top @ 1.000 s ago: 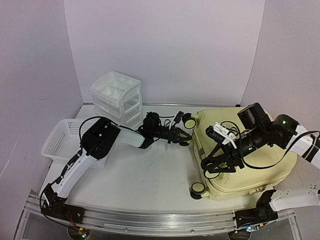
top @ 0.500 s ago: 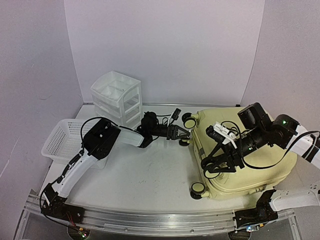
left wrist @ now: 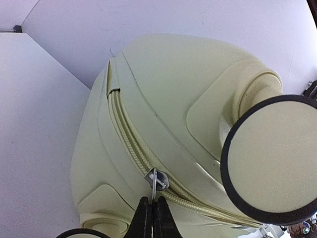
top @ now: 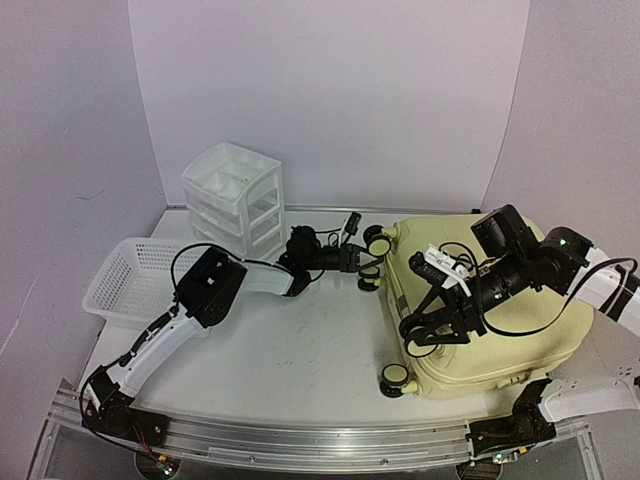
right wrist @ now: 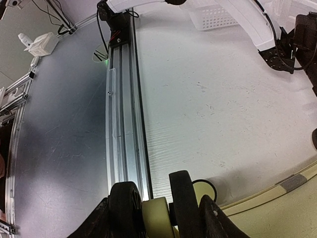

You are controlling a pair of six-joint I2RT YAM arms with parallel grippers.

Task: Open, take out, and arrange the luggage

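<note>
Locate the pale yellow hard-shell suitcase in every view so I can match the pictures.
Top external: the pale yellow hard-shell suitcase lies flat, right of centre.
Left wrist: it fills the middle of the picture.
Right wrist: only its edge shows, in the bottom right corner.
Shared landmark: the white tabletop beside it.

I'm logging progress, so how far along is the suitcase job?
Done: nothing yet; the luggage lies shut, its zipper closed. In hand: the left gripper pinches the zipper pull by the wheels, and the right gripper grips one of the wheels. Left: unzipping, opening, taking out and arranging.
</note>
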